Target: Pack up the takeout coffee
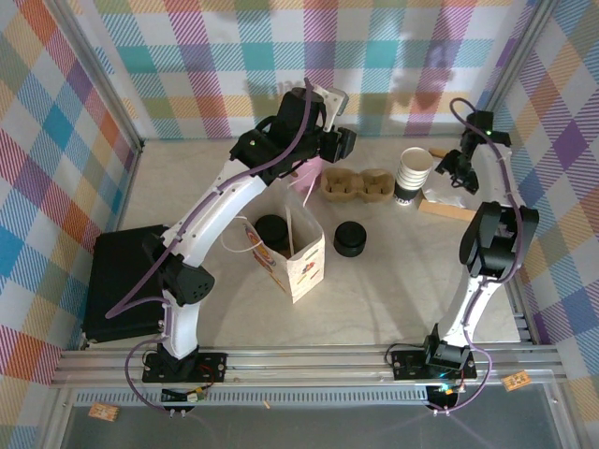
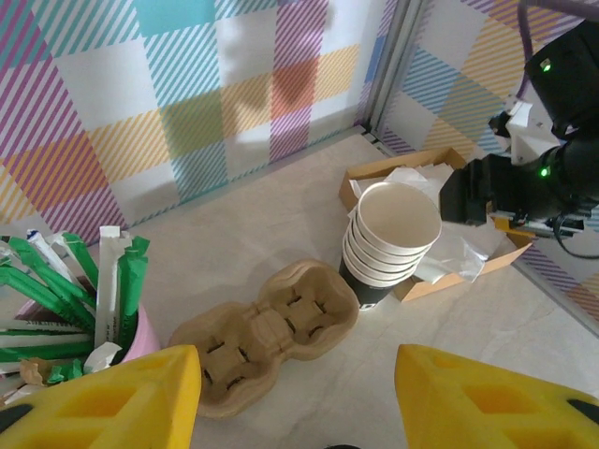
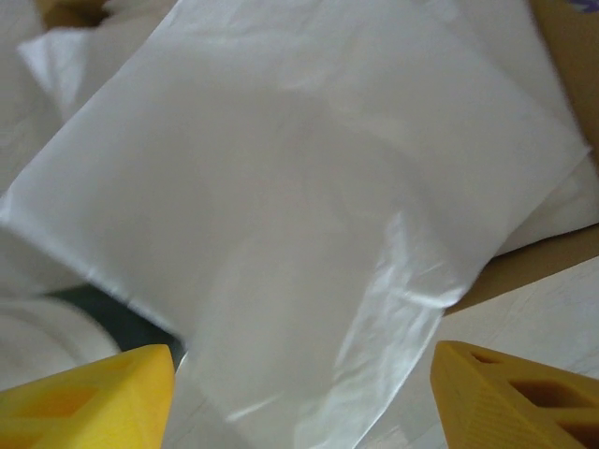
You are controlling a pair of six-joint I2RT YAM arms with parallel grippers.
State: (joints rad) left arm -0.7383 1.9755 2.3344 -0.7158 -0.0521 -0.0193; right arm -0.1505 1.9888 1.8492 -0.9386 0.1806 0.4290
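Hovering spread: left claw (image 2: 295, 360) by cup carrier (image 2: 267, 337), right claw (image 3: 301, 360) over blurred sheet (image 3: 281, 187); hiding takeout coffee (image 1: 272, 230), bar lid, within bag (image 1: 307, 267)

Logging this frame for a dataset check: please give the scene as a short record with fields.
takeout coffee: black lid showing inside the paper bag
left gripper: open, raised near the cup carrier
right gripper: open, over white paper sheets
cup stack: beside the carrier
lid stack: right of the bag
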